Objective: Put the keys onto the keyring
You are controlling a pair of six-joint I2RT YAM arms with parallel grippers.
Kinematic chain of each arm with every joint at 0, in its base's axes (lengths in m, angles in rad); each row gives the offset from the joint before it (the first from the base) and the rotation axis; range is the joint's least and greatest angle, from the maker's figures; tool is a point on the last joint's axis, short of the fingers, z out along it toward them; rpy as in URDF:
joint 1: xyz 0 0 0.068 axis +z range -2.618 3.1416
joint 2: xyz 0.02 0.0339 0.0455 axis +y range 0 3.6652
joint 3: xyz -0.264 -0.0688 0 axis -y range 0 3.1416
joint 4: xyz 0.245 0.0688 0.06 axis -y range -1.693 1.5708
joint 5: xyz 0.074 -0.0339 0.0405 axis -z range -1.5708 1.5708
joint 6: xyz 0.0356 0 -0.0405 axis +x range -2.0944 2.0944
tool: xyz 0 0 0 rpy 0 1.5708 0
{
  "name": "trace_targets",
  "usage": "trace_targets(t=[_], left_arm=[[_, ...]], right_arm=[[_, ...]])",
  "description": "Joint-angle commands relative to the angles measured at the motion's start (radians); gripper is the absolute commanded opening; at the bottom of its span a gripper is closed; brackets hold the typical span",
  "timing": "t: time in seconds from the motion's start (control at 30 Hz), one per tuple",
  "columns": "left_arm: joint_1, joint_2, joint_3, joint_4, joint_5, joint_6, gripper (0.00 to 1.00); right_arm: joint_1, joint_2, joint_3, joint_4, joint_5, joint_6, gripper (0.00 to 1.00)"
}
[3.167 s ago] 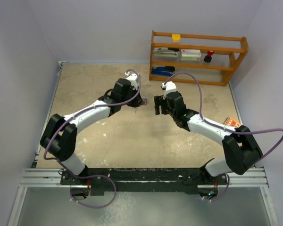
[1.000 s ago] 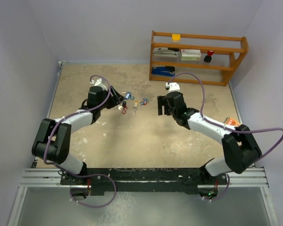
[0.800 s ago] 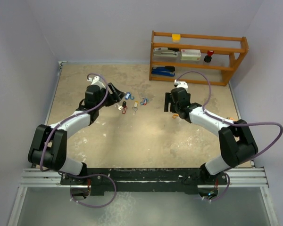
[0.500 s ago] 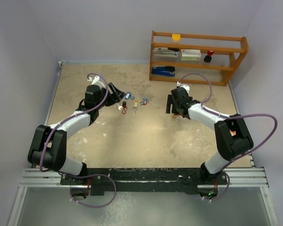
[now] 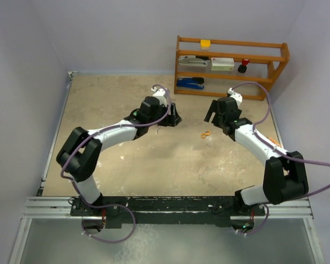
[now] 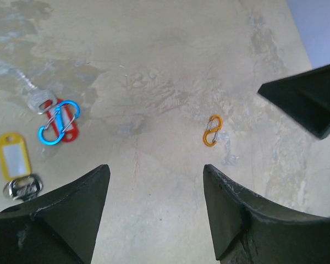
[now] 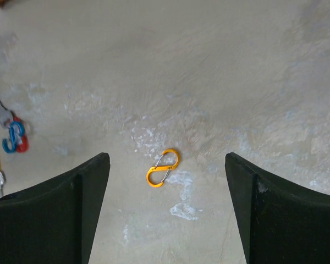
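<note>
In the left wrist view a silver key (image 6: pixel 41 100) with a red head (image 6: pixel 67 130) lies at the left, a blue S-shaped clip (image 6: pixel 59 121) across it. Below it lies a yellow-headed key (image 6: pixel 11 155). An orange S-shaped clip (image 6: pixel 211 130) lies alone on the table; which item is the keyring I cannot tell. My left gripper (image 6: pixel 155 170) hangs open over bare table between keys and orange clip. My right gripper (image 7: pixel 166 159) is open above the table, behind and to the right of the orange clip (image 7: pixel 163 168). From above, the left gripper (image 5: pixel 172 118) hides the keys; the right gripper (image 5: pixel 213 111) is beside the orange clip (image 5: pixel 207 133).
A wooden shelf (image 5: pixel 231 66) with a stapler, boxes and small items stands at the back right. Purple walls close the table on the left, back and right. One right finger (image 6: pixel 308 99) shows at the upper right of the left wrist view.
The left arm has swung from the left side to the middle, now covering the keys from above. The right gripper has drawn back to the right, toward the shelf. The left jaw has opened; the right stays open.
</note>
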Motion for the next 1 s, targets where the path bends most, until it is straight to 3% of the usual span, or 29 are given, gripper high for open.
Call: trace_targets(t=[0.0,0.4,0.97], left_arm=[[-0.068,0.094,0.129,-0.019,-0.028,0.14,0.66],[-0.209,0.335,0.364,-0.095,-0.06,0.365,0.65],[-0.276,0.498,0.503,-0.109,-0.063,0.47,0.64]], right_arm=[[-0.059,-0.072,-0.014,0.039,0.003,0.066,0.88],[-0.167,-0.177,-0.053,0.089,-0.044,0.101,0.89],[-0.248,-0.215,-0.081,0.125,-0.103,0.094,0.89]])
